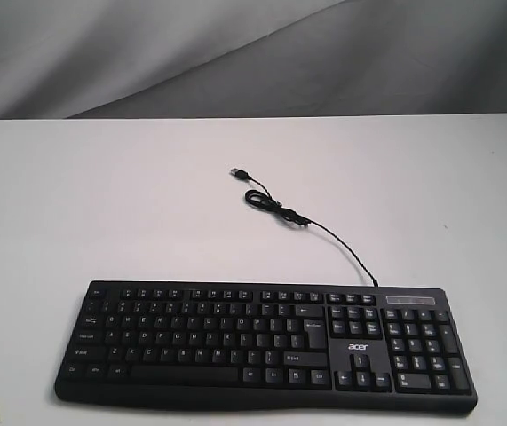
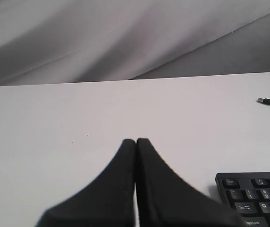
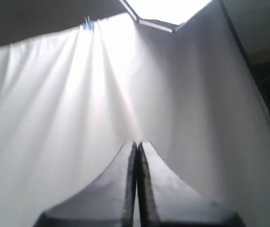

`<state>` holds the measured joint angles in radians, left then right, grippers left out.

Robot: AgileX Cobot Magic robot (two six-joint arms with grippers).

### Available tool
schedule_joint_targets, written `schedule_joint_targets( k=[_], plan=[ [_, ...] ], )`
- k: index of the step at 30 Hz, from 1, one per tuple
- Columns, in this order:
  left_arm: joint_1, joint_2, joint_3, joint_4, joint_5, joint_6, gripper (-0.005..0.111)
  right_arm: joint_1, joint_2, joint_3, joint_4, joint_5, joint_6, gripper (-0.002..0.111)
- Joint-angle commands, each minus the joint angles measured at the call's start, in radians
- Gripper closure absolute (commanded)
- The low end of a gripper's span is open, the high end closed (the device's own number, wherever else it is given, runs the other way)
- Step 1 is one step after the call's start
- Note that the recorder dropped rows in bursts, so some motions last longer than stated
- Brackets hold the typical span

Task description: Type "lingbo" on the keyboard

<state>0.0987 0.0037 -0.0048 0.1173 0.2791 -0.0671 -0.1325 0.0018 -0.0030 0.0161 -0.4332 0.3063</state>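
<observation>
The wide black keyboard (image 1: 266,344) with white legends and an "acer" logo lies near the front of the white table (image 1: 102,204). Its thin black cable (image 1: 324,232) runs back to a loose USB plug (image 1: 238,173). Neither arm shows in the exterior view. In the left wrist view my left gripper (image 2: 135,141) is shut and empty over bare table, with the keyboard's corner (image 2: 255,196) off to one side. My right gripper (image 3: 137,143) is also shut and empty, pointing up at the white curtain (image 3: 68,104); no keyboard shows in that view.
A grey-white draped cloth (image 1: 235,53) hangs behind the table's far edge. The USB plug (image 2: 266,100) lies on bare table in the left wrist view. A bright light panel (image 3: 168,9) sits above the curtain.
</observation>
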Motion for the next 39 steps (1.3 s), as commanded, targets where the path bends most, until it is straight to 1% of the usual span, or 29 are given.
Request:
schedule_joint_targets(
  k=[1, 2, 3, 4, 5, 6, 7, 8, 9, 10, 11, 12, 13, 14, 15, 16, 18, 21, 22, 24, 26, 31, 35, 39],
  plan=[
    [0.003, -0.004, 0.005, 0.000, -0.013, -0.002, 0.106, -0.008, 0.016, -0.038, 0.022, -0.128, 0.188, 0.108],
    [0.003, -0.004, 0.005, 0.000, -0.013, -0.002, 0.106, -0.008, 0.043, -0.074, 0.031, -0.085, 0.188, 0.108],
    [0.003, -0.004, 0.005, 0.000, -0.013, -0.002, 0.106, -0.008, 0.116, -0.171, 0.026, 0.054, 0.174, 0.108],
    [0.003, -0.004, 0.005, 0.000, -0.013, -0.002, 0.106, -0.008, 0.165, -0.213, 0.012, 0.102, 0.152, 0.108],
    [0.003, -0.004, 0.005, 0.000, -0.013, -0.002, 0.106, -0.008, 0.275, -0.317, -0.060, 0.192, 0.135, 0.108],
    [0.003, -0.004, 0.005, 0.000, -0.013, -0.002, 0.106, -0.008, 0.322, -0.371, -0.095, 0.234, 0.135, 0.108],
    [0.003, -0.004, 0.005, 0.000, -0.013, -0.002, 0.106, -0.006, 0.444, -0.481, -0.131, 0.332, 0.143, 0.108],
    [0.003, -0.004, 0.005, 0.000, -0.013, -0.002, 0.106, -0.006, 0.553, -0.578, -0.146, 0.433, 0.143, 0.108],
    [0.003, -0.004, 0.005, 0.000, -0.013, -0.002, 0.106, -0.006, 0.612, -0.629, -0.149, 0.490, 0.138, 0.108],
    [0.003, -0.004, 0.005, 0.000, -0.013, -0.002, 0.106, -0.006, 0.710, -0.708, -0.149, 0.597, 0.103, 0.108],
    [0.003, -0.004, 0.005, 0.000, -0.013, -0.002, 0.106, -0.006, 0.768, -0.763, -0.140, 0.655, 0.038, 0.108],
    [0.001, -0.004, 0.005, 0.000, -0.013, -0.002, 0.106, -0.006, 0.854, -0.838, -0.072, 0.767, -0.106, 0.108],
    [0.001, -0.004, 0.005, 0.000, -0.013, -0.002, 0.106, -0.006, 0.899, -0.876, -0.016, 0.820, -0.216, 0.108],
    [0.001, -0.004, 0.005, 0.000, -0.013, -0.002, 0.106, -0.006, 0.968, -0.938, 0.109, 0.907, -0.455, 0.108],
    [0.001, -0.004, 0.005, 0.000, -0.013, -0.002, 0.106, -0.006, 1.017, -0.976, 0.227, 0.980, -0.624, 0.108],
    [0.001, -0.004, 0.005, 0.000, -0.013, -0.002, 0.106, -0.006, 1.090, -1.022, 0.429, 1.096, -0.859, 0.108],
    [0.001, -0.004, 0.005, 0.000, -0.013, -0.002, 0.106, -0.006, 1.171, -1.046, 0.665, 1.218, -1.091, 0.108],
    [0.001, -0.004, 0.005, 0.000, -0.013, -0.002, 0.106, 0.002, 1.286, -1.051, 0.945, 1.390, -1.419, 0.108],
    [0.001, -0.004, 0.005, 0.000, -0.013, -0.002, 0.106, 0.016, 1.326, -1.051, 0.991, 1.421, -1.498, 0.108],
    [0.001, -0.004, 0.005, 0.000, -0.013, -0.002, 0.106, 0.065, 1.394, -1.051, 1.016, 1.399, -1.600, 0.108],
    [0.001, -0.004, 0.005, 0.000, -0.013, -0.002, 0.106, 0.125, 1.464, -1.051, 1.016, 1.327, -1.656, 0.108],
    [0.001, -0.004, 0.005, 0.000, -0.013, -0.002, 0.106, 0.321, 1.595, -1.051, 1.016, 1.175, -1.841, 0.108],
    [0.001, -0.004, 0.005, 0.000, -0.013, -0.002, 0.106, 0.471, 1.656, -1.051, 1.017, 1.069, -1.877, 0.108],
    [0.001, -0.004, 0.005, 0.000, -0.013, -0.002, 0.106, 0.571, 1.682, -1.051, 1.018, 1.057, -1.879, 0.108]
  ],
)
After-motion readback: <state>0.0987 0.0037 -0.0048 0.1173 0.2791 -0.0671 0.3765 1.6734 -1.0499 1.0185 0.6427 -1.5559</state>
